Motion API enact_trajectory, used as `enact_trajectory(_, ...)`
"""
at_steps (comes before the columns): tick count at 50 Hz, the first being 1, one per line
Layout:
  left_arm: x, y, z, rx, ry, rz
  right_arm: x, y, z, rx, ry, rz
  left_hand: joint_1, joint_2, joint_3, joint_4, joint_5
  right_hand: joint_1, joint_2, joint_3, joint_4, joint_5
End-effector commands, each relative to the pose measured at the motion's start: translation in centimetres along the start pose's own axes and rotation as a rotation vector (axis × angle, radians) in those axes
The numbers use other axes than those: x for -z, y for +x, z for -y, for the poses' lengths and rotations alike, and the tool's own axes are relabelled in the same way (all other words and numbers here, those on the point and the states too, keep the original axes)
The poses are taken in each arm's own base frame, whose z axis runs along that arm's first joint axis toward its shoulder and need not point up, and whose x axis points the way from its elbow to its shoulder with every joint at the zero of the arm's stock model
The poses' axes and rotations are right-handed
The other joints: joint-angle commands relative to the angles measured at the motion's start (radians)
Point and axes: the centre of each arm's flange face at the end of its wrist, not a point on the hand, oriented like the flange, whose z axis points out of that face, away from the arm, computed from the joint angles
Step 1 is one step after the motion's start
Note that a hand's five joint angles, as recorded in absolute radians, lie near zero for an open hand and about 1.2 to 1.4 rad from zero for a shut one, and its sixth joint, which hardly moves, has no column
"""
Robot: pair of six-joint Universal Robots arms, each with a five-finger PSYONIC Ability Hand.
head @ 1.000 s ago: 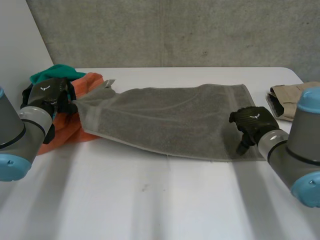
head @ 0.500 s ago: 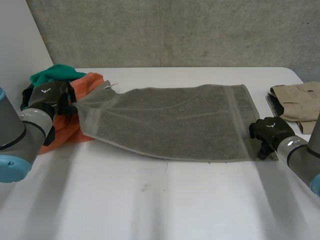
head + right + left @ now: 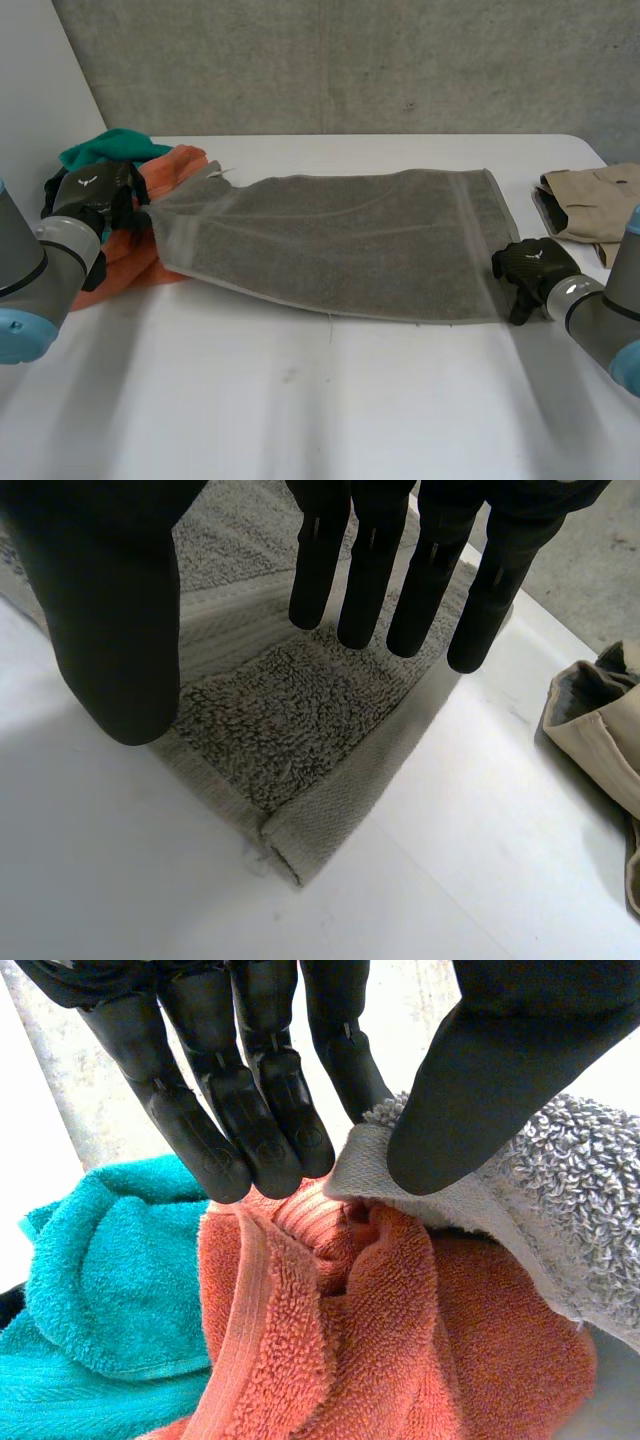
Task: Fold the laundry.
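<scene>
Currently the grey towel (image 3: 340, 245) lies spread flat across the middle of the desk (image 3: 330, 400). Its left end rides up onto a crumpled orange towel (image 3: 140, 250), and a teal towel (image 3: 105, 145) sits just behind that.

The left robot hand (image 3: 95, 195) is at the towel's left end. Left wrist view: thumb and fingers (image 3: 255, 1110) pinch a corner hem of the grey towel, held just above the orange pile. So it is grasping.

The right robot hand (image 3: 530, 265) is at the near right corner. Right wrist view: fingers (image 3: 370, 570) straight, thumb spread wide, the corner lying on the desk below the palm. Released, nothing held. Cannot tell if the fingertips touch the terry.

A beige garment (image 3: 600, 200) lies beyond the right robot hand, apart from the towel.

Step, as I read it: taking hold of the two ends for the first fold. One corner is secured, the other not yet.

The next move probably calls for the right robot hand to drop onto that corner and close thumb against fingers on the hem. The corner tip looks slightly rolled under, so the pinch should catch both layers. The lift should then clear the left end off the orange towel without dragging it along.
</scene>
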Motion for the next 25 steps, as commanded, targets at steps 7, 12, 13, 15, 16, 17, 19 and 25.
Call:
enact_trajectory(7,0.0,0.1,0.2,-0.001,0.005,-0.002,-1.9,0.6,0.5,0.069,0.088,-0.063,0.255,0.197,0.207,0.197,0.239,0.092,0.095,0.101,0.098,0.122)
enact_trajectory(12,0.0,0.1,0.2,0.001,0.005,-0.003,-2.5,0.9,1.1,0.070,0.116,-0.083,0.255,0.197,0.207,0.197,0.239,0.136,0.139,0.145,0.142,0.166)
enact_trajectory(13,0.0,0.1,0.2,-0.001,0.005,-0.003,-2.5,0.9,1.2,0.072,0.121,-0.084,0.255,0.197,0.207,0.197,0.239,0.153,0.157,0.162,0.159,0.184)
enact_trajectory(15,0.0,0.2,0.1,-0.001,0.004,-0.005,-2.8,1.0,1.4,0.075,0.131,-0.087,0.255,0.197,0.207,0.197,0.239,0.235,0.239,0.244,0.241,0.266)
enact_trajectory(16,0.0,0.2,0.1,-0.001,0.004,-0.005,-2.9,1.0,1.3,0.080,0.131,-0.088,0.255,0.197,0.207,0.197,0.239,0.270,0.274,0.280,0.276,0.301)
enact_trajectory(17,0.0,0.2,0.0,-0.001,0.001,-0.005,-3.0,1.0,1.4,0.082,0.135,-0.089,0.255,0.197,0.207,0.197,0.239,0.311,0.315,0.321,0.317,0.342)
enact_trajectory(19,0.1,0.2,-0.1,-0.004,-0.004,-0.005,-3.2,1.1,1.7,0.085,0.143,-0.093,0.255,0.197,0.207,0.197,0.239,0.677,0.681,0.686,0.683,0.708)
enact_trajectory(25,0.5,0.2,-0.3,-0.006,-0.033,-0.005,-2.3,1.9,2.9,0.080,0.156,-0.127,0.255,0.197,0.207,0.197,0.239,0.805,0.809,0.815,0.811,0.836)
